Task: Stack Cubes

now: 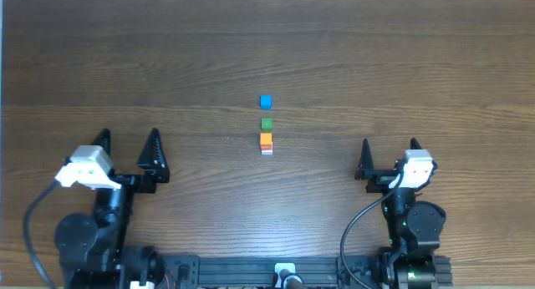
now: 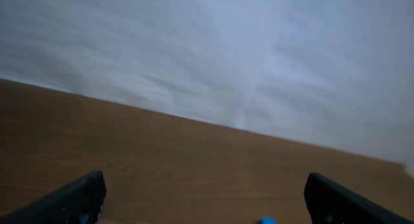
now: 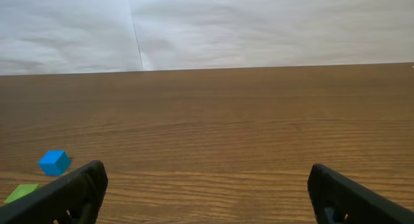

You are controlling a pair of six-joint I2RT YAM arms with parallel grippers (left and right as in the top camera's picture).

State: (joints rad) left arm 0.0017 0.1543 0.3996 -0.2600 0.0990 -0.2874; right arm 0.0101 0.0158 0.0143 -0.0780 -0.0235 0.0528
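Both grippers gape wide and empty: left gripper [image 1: 128, 135] at 8 o'clock, right gripper [image 1: 389, 144] at 4. Mid-table [image 1: 418, 55], running 12 to 6: blue cube [image 1: 266, 101], green cube [image 1: 267, 123], orange cube [image 1: 266, 139] (red and white at its near edge). The right wrist view adds a pale wall [image 3: 259, 23] beyond the blue and green.

- Five cubes in all; one blue cube [image 1: 266, 101]; one green cube [image 1: 267, 123]; one orange cube [image 1: 266, 139]; one red cube and one white cube [image 1: 267, 151], seen as thin strips at the orange one's edge
- Two grippers; the left gripper [image 1: 129, 132]; the right gripper [image 1: 389, 142]; two fingers on each
- One counter [image 1: 418, 55]
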